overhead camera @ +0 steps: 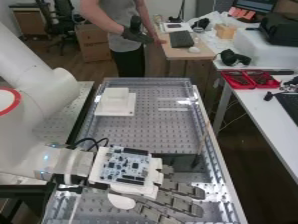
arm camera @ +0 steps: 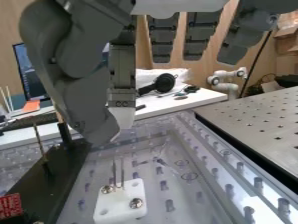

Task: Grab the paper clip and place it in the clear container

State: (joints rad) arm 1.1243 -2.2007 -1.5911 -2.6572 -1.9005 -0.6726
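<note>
Since the fingers [arm camera: 197,35] are extended and loosely spread, with nothing between them and the thumb [arm camera: 80,80], the step in hand is judged to be the approach for the pick.

Two thin metal prongs [arm camera: 122,172] stand upright at the white mount [arm camera: 123,201], between its two screws; taken to be the paper clip, identification tentative. The hand [overhead camera: 176,204] is over the worktop [overhead camera: 156,90], near the mount and apart from the prongs. The black block [arm camera: 56,170], with thin sticks [arm camera: 40,145] upright on it, is beside the mount. Faint round outlines [arm camera: 189,176] lie on the mount's other side, possibly the clear container; cannot confirm.

Method, as judged: bring the thumb and one opposing finger down to either side of the prongs, tips level, keeping the rest of the hand off the sticks. Close slowly just above the mount; wire this slender may slip between broad tips or bend if one side presses first. Avoid catching the screw heads. Once pinched, lift straight up until free of the mount before any sideways travel, then confirm the grip. For the release, settle the container's position first, lower inside its rim, and part the tips gently so the light wire drops without flicking away.
</note>
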